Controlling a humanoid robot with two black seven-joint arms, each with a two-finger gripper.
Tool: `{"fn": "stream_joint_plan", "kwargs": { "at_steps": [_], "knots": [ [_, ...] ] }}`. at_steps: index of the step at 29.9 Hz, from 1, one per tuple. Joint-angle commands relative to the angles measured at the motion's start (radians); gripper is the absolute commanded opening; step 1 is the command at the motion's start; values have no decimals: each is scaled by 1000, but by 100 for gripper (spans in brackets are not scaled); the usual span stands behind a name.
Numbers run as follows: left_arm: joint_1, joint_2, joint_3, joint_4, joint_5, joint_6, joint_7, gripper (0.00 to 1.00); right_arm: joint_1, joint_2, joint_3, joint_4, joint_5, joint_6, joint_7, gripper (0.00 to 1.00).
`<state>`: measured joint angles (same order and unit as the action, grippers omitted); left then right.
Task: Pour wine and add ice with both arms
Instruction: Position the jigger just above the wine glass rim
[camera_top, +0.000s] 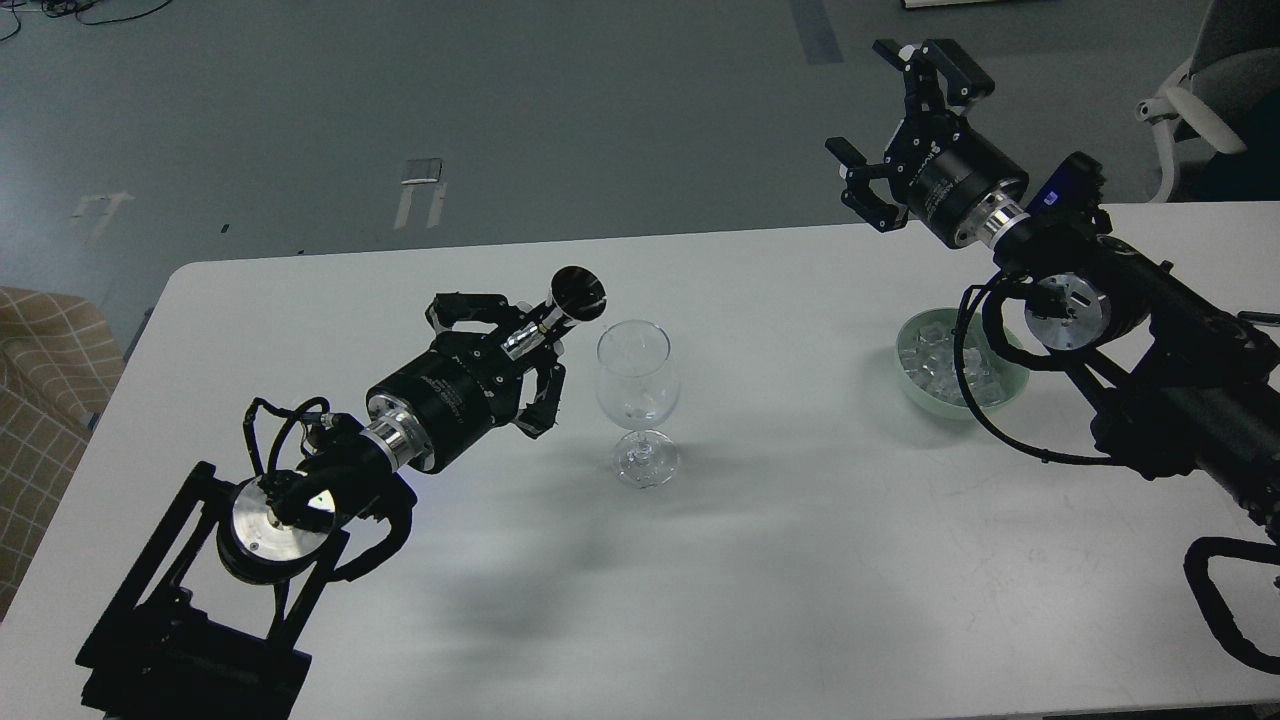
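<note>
Grey floor (560, 100) fills the back of the room, with a few pale tape marks on it. Part of a chair (1205, 110) shows at the far right, and a brown checked cushion (45, 400) peeks in at the left edge. Closer in sits a big white counter (780, 560).

On the counter stands a clear wine glass (638, 400). It is upright and looks empty. Well apart from it, to the right, is a pale green bowl (1010, 392). The ice (940, 362) is in that bowl, a heap of small clear cubes. A black cable and part of the right arm hide some of the bowl.

The left arm (300, 490) comes in from the bottom left. Its left gripper (515, 355) has its fingers (545, 395) closed around a small metal cup. The cup is tipped over, and its round dark end points up and away, just beside the rim of the glass. I cannot tell if anything is coming out of it.

The right arm (1150, 340) comes in from the right. Its right gripper (895, 125) is lifted up past the far edge of the counter, above and behind the bowl. Its fingers (955, 75) are spread wide apart and hold nothing.
</note>
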<state>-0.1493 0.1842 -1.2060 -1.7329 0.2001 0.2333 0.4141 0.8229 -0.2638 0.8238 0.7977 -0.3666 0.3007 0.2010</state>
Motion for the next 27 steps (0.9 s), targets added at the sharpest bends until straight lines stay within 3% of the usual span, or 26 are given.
{"fn": "stream_joint_plan", "kwargs": {
  "at_steps": [1,27],
  "knots": [
    [-3,0,2,1,2,0,0,13,-4,0,0,0,0,0,0,100],
    [-18,1,26,-1,142,-2,0,13,-10,3,0,0,0,0,0,100]
  ]
}}
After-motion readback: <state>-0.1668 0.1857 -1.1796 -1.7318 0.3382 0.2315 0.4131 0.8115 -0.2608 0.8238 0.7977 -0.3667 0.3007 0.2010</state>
